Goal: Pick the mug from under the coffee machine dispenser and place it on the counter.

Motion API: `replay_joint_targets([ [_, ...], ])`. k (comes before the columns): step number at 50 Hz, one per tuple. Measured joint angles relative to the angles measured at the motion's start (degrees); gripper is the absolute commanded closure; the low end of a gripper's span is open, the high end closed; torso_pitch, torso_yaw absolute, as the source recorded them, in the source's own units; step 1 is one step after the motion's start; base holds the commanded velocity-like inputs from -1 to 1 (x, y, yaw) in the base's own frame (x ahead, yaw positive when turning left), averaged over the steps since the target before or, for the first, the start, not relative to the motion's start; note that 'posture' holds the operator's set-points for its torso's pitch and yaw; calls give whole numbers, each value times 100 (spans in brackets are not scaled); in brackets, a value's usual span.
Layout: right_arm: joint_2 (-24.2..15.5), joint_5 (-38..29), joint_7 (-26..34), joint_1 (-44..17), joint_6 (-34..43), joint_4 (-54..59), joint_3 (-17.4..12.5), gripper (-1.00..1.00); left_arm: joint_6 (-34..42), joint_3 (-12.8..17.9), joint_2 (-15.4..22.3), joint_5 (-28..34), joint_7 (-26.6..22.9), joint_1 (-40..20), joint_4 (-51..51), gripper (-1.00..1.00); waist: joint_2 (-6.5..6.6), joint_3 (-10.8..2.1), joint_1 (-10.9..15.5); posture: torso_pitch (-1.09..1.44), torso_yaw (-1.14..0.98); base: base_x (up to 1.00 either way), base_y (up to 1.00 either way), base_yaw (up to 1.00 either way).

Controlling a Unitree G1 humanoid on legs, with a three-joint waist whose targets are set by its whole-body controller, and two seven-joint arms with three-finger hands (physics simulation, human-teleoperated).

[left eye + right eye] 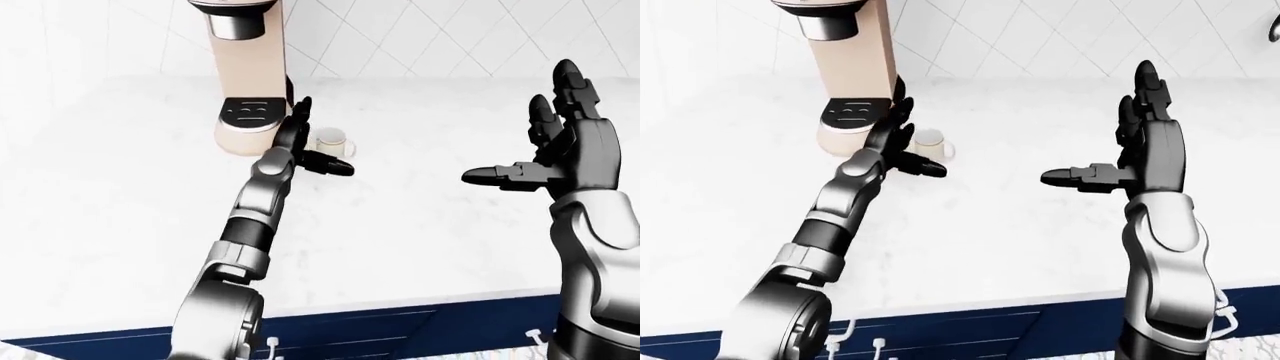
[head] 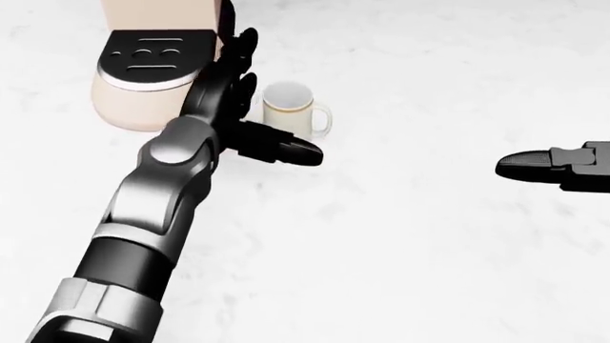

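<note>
One empty cream mug (image 2: pixel 288 108) stands upright on the white counter (image 2: pixel 429 250) beside the coffee machine (image 1: pixel 245 71), the left hand (image 2: pixel 249 107) spread open just beside it, the right hand (image 1: pixel 1140 146) open too.

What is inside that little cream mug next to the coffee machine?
From above, the mug looks empty: only a pale inner wall and bottom show. The left hand stands open beside it and covers part of its outer side, not its mouth.

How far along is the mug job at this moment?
Done: the mug stands on the counter, to the right of the coffee machine, not on its drip tray. In hand: nothing; the left hand is open beside the mug. Left: only pulling that hand away. The right hand is open and idle.
</note>
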Motion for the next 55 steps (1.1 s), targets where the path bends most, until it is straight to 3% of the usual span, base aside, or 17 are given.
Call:
replay_joint_targets([
  [11,-11,8,5,-33,24,-28,8,-100,808,-42,-4,-7,5,391,-1116,-100,34,-10,22,0,0,0,0,0],
  [19,-22,4,-12,-27,54,-50,-18,-100,2018,-171,-2,-40,-62,689,-3315,-100,173,-68,33,0,0,0,0,0],
  [22,-16,-2,-14,-26,60,-46,-9,-100,2280,-188,-15,-46,-101,727,-3705,-100,190,-77,39,0,0,0,0,0],
  [31,113,-99,-16,46,-59,-6,116,-100,3020,-149,10,-76,-168,805,-4400,-100,240,-62,37,0,0,0,0,0],
  [39,215,-165,49,115,-97,-9,168,-100,3323,3,184,-239,-155,267,-4390,-100,89,105,52,0,0,0,0,0],
  [45,222,-160,82,88,-31,-145,177,-100,3202,-8,252,-298,-187,-210,-3975,-100,43,120,64,0,0,0,0,0],
  [55,363,-241,74,156,-102,-79,295,-100,3735,-10,318,-379,-232,-418,-4629,-100,45,136,56,0,0,0,0,0],
])
